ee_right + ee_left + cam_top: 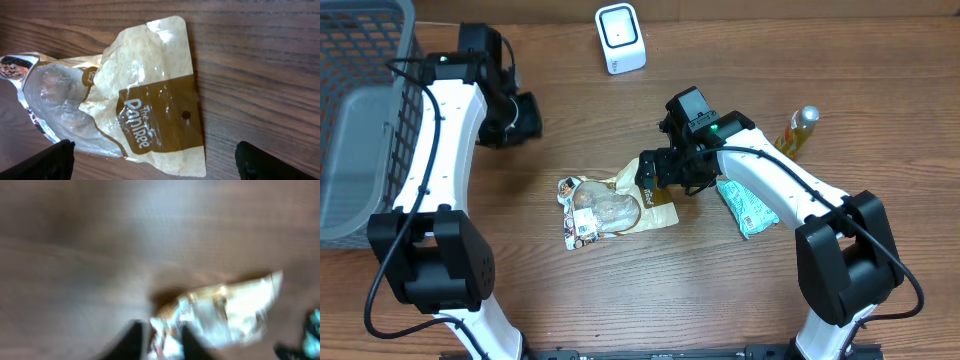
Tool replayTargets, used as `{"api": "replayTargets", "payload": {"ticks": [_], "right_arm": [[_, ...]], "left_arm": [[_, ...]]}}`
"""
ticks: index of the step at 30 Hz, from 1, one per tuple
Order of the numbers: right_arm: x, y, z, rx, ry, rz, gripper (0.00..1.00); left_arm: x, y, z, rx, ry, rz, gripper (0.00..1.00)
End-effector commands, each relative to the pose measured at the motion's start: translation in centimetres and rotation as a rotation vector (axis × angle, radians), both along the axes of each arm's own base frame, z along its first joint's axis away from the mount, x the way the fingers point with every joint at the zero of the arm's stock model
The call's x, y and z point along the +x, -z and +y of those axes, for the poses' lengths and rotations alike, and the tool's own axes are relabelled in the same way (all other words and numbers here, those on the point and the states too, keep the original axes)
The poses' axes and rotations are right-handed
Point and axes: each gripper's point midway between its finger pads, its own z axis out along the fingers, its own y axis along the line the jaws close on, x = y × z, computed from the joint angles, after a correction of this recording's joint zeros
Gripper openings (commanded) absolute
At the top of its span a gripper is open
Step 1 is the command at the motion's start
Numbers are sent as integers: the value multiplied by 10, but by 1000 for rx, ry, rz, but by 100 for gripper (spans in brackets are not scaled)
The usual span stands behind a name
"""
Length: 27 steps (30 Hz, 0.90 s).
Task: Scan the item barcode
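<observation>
Right tool [152, 150] hangs just above the snack bag [150, 80], fingers wide apart, one at each lower corner of the wrist view, nothing btwn them yet. The bag lies flat on the table [740, 300], a bit left of frame ctr in the overhead view. Its brown printed header w/ the hang hole is the end nearest this tool.

Handling, as a guess: light, soft, crinkly film, glossy so prob. slippery. The clear belly shows something bread-like that would squash. Best hold looks like the flat sealed header, thin enough to pinch edge-on w/o crushing the contents; the bag will likely droop once lifted. Barcode not made out; maybe on the busy printed end at lower left, or underneath.

Partly under the tool's arm lies a teal packet [745, 205], and beyond it, upper right, a bottle [798, 130].

Left tool [525, 115] sits well apart at upper left. Its wrist view is too blurred, so can't tell if the fingers are apart or together.

Farthest off are the white scanner [620, 38] at top ctr and the grey basket [360, 100] at the left edge.
</observation>
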Motion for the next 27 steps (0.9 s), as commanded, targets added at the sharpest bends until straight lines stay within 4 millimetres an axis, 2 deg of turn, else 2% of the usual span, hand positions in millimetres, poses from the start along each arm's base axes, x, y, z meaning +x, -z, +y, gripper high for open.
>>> {"api": "replayTargets", "payload": {"ticks": [1, 7, 13, 15, 20, 27], "right_arm": [[8, -8, 1, 5, -2, -38, 100], [12, 5, 3, 1, -2, -30, 100], [11, 14, 2, -10, 0, -8, 100], [11, 15, 2, -9, -1, -7, 100], [13, 14, 3, -6, 0, -15, 100], [18, 12, 6, 8, 3, -38, 100]], "left_arm": [[-21, 4, -31, -93, 74, 63, 4], [-59, 44, -58, -87, 149, 194, 4], [-76, 66, -75, -79, 205, 231, 4], [-81, 70, -75, -69, 211, 244, 4], [-85, 90, -59, 31, 153, 258, 4], [-89, 116, -58, 32, 154, 240, 4]]}}
